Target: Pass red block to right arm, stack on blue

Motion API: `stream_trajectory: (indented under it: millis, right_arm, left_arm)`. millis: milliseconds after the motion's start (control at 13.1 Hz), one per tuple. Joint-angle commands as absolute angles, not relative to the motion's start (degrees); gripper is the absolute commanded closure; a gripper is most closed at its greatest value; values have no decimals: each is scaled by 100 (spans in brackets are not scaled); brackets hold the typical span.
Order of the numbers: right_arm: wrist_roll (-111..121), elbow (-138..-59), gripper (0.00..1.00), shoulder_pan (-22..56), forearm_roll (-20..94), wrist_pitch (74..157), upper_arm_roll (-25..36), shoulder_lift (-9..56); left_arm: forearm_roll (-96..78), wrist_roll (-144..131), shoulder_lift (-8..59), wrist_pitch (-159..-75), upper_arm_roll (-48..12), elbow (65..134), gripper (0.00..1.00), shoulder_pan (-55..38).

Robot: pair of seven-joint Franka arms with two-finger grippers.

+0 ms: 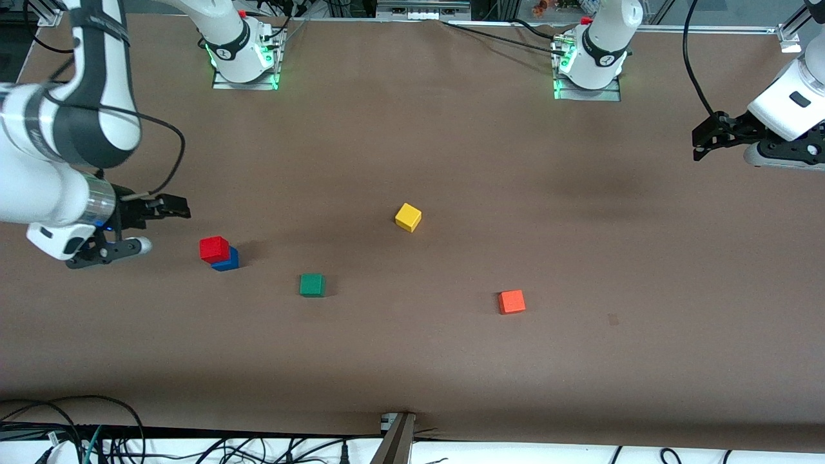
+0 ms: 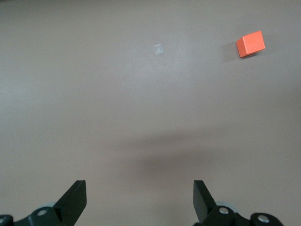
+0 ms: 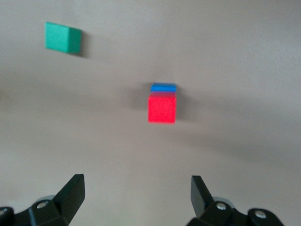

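Observation:
The red block [image 1: 214, 249] sits on top of the blue block [image 1: 226, 261], slightly offset, toward the right arm's end of the table. In the right wrist view the red block [image 3: 162, 108] covers most of the blue block [image 3: 163, 87]. My right gripper [image 1: 173, 207] is open and empty, in the air beside the stack and apart from it; it also shows in the right wrist view [image 3: 137, 193]. My left gripper [image 1: 708, 140] is open and empty, over the left arm's end of the table; it also shows in the left wrist view [image 2: 139, 197].
A green cube [image 1: 312, 285] lies near the stack, also in the right wrist view [image 3: 63, 37]. A yellow cube [image 1: 408, 217] is mid-table. An orange cube [image 1: 512, 301] lies toward the left arm's end, also in the left wrist view [image 2: 250, 44].

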State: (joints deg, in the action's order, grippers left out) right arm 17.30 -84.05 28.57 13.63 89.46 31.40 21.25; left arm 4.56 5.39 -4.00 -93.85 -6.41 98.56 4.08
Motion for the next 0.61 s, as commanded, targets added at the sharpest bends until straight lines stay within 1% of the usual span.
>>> stream_trajectory:
  millis: [0, 77, 230, 383, 460, 536]
  right_arm:
    - [1661, -7570, 0, 2839, 1275, 7931, 3304, 2197]
    - [1652, -7489, 0, 2830, 1274, 7754, 3339, 2197]
    - [1373, -7401, 0, 2839, 1248, 7673, 3296, 2136]
    - [758, -7514, 0, 2804, 1091, 7621, 3182, 1829]
    - [704, -7602, 0, 2743, 751, 7568, 2895, 1628]
    - [564, -7733, 0, 2481, 347, 7559, 2370, 1391]
  left_arm:
    - [422, 510, -369, -9352, -642, 9756, 0, 334]
    - [457, 510, -360, -9360, -502, 9756, 0, 134]
    - [466, 527, -360, -9360, -133, 9756, 0, -183]
    - [475, 519, -247, -9352, 122, 9599, 0, -456]
    - [483, 510, -107, -9334, 132, 9424, 0, -466]
    - [483, 510, -10, -9264, 123, 9283, 0, -466]
